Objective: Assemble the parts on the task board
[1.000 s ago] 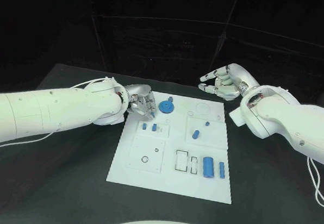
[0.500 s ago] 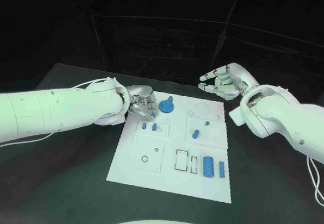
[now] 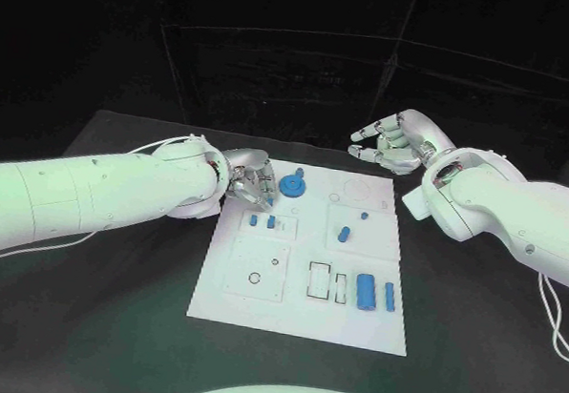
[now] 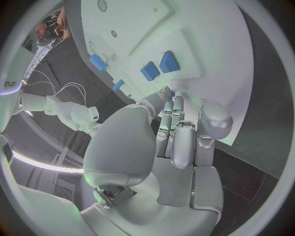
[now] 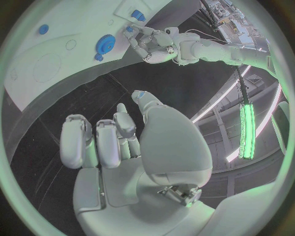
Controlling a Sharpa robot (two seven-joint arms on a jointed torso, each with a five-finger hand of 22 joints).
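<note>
Starting on the left: left hand (image 3: 248,188) hovering at the far left corner of the white board (image 3: 301,318), fingers (image 4: 174,110) pointing down right beside the blue gear (image 3: 295,190) and just above the two small blue blocks (image 3: 262,221). Can't tell whether pinching anything. Maybe a speck of blue at the fingertips, maybe just the gear's edge behind them. Calling it unknown.

Biggest worry from that: crowded corner. Could easily bump the gear or shove the two blocks out of place by coming down a bit off-line, and then no clean grasp on either. Also worth fearing a tilted part, if actually holding one: jamming at the mouth of its slot instead of dropping in, then dragging the whole board across the black desk (image 3: 103,329) with a harder push. Looks light and unclamped, though hard to confirm.

Moving right: short blue peg (image 3: 364,216) and a blue oblong piece (image 3: 345,233) mid-board, well apart from that hand, so probably safe. Nearer the front, two blue cylinders (image 3: 365,291) lying side by side next to outlined slots. Round, so likely to roll with any jolt to the board.

Far right: right hand (image 3: 394,142) up beyond the board's far edge, fingers curled in, gripping nothing, touching nothing. Not steadying the board, so no backup against sliding. Would go slow and straight down.
</note>
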